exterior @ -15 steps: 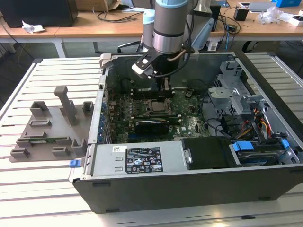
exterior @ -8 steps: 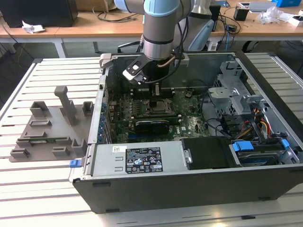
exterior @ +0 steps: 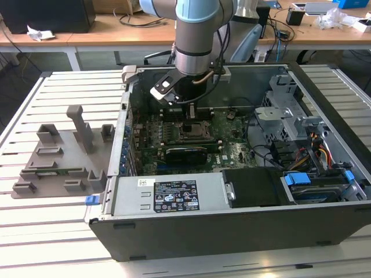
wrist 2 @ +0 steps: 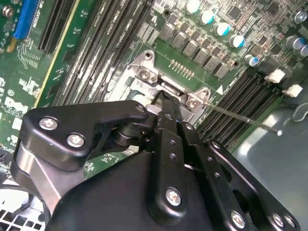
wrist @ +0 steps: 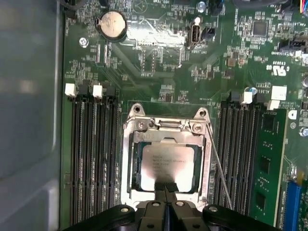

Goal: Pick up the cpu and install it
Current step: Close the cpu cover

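The cpu (wrist: pixel 166 161) lies flat in the metal-framed socket (wrist: pixel 126 163) on the motherboard (wrist: pixel 159 62), inside the open computer case (exterior: pixel 232 231). Its near edge is covered by the gripper (wrist: pixel 166 188), whose fingers are pressed together over that edge; contact cannot be judged. The lid's print is illegible.

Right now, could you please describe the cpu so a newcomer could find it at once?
Look inside the open computer case, at the green motherboard on its floor. Near its middle, between banks of dark memory slots, sits a metal-framed socket; the cpu lies within it. It is the only shiny silver-grey square there, right at the tip of the gripper.
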{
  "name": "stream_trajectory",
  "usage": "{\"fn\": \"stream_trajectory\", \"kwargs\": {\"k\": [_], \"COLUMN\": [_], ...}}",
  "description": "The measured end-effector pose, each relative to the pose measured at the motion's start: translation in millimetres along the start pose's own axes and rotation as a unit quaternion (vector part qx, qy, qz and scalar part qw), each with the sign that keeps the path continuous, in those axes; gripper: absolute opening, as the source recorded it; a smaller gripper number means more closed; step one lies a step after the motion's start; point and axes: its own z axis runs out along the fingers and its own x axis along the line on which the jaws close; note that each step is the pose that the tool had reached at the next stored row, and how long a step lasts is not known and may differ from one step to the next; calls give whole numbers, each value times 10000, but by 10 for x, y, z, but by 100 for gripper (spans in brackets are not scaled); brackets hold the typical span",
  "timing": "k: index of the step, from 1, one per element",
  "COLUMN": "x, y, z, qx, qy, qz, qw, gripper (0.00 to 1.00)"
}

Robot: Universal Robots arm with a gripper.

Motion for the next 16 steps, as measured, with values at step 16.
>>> {"fn": "stream_trajectory", "kwargs": {"k": [16], "x": [-33], "y": [314], "z": [-473], "qx": [7], "qy": [-11], "qz": [0], "qw": [10000], "gripper": [11]}}
